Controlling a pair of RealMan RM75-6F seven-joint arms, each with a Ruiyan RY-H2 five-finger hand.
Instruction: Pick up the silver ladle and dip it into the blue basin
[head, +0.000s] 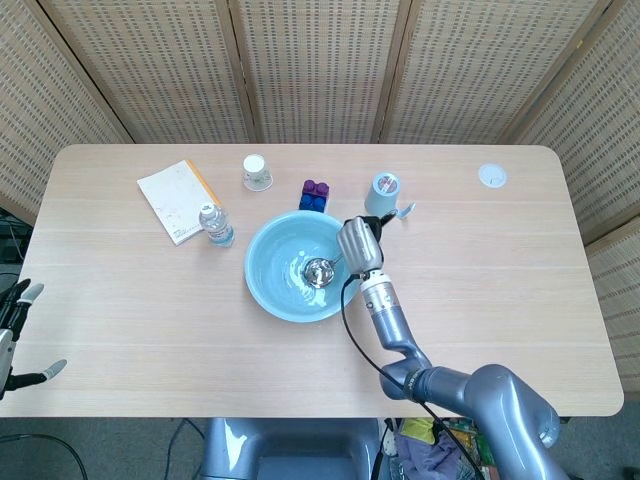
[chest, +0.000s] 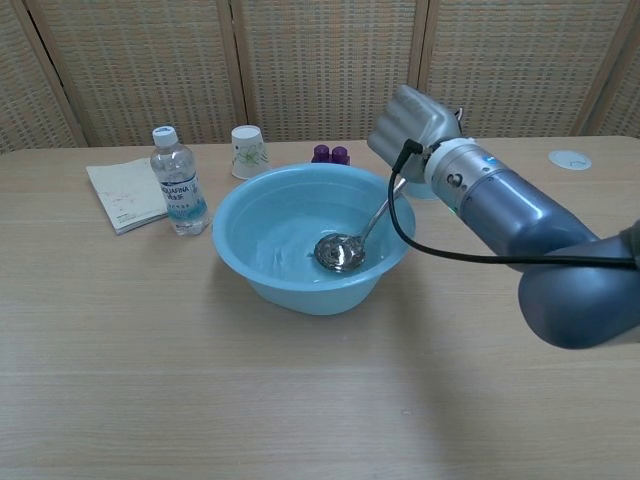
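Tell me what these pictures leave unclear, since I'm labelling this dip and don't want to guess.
- Fingers around the silver ladle: both views show only the back of the right hand.
- Left hand: cut off by the head view's left edge; absent from the chest view.
- Print on the water bottle and notebook: too small.

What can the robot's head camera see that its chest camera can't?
Only the head view shows the left hand, open off the table's left edge, and the mug's upturned base. Only the chest view shows the water bottle's label from the side. Both show the right hand holding the silver ladle, its bowl down in the blue basin.
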